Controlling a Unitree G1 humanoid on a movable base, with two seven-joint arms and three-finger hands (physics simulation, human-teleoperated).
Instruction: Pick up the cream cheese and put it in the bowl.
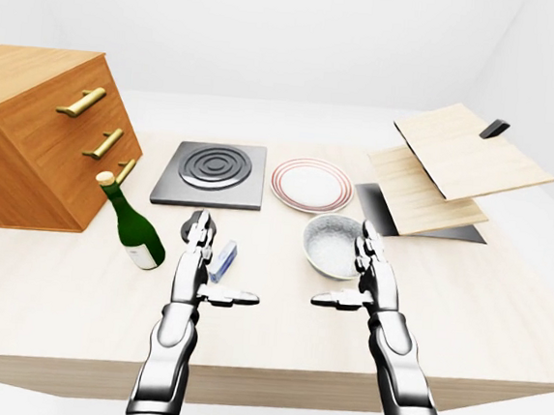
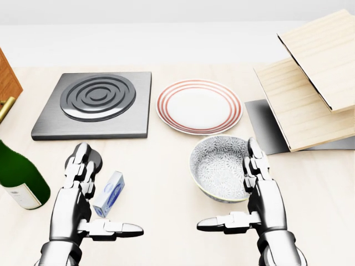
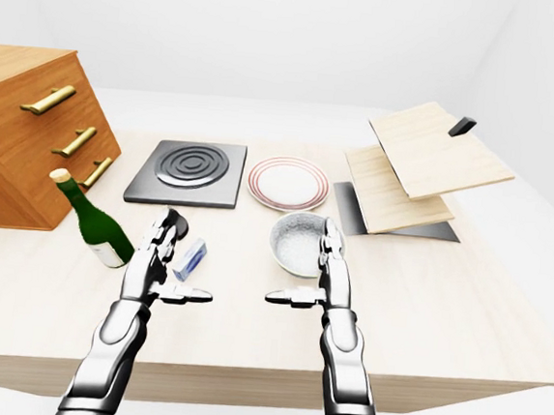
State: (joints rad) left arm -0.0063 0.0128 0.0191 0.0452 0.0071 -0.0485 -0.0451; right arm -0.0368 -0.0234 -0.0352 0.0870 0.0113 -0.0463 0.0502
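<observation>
The cream cheese [image 2: 110, 192] is a small blue and white box lying on the light wooden table [image 2: 166, 188], in the lower left of the head view. My left hand [image 2: 89, 194] stands open just left of it, fingers upright and thumb stretched out below the box, not closed on it. The patterned grey bowl [image 2: 217, 166] stands empty to the right of the box. My right hand [image 2: 247, 199] is open and empty at the bowl's right rim, thumb pointing left below the bowl.
A green wine bottle [image 2: 19, 180] stands left of my left hand. A dark stove plate [image 2: 94, 104] and a red-rimmed plate [image 2: 199, 106] lie above. A wooden drawer cabinet [image 1: 41, 133] stands at the left, and tilted wooden boards [image 2: 313, 77] over a dark mat at the right.
</observation>
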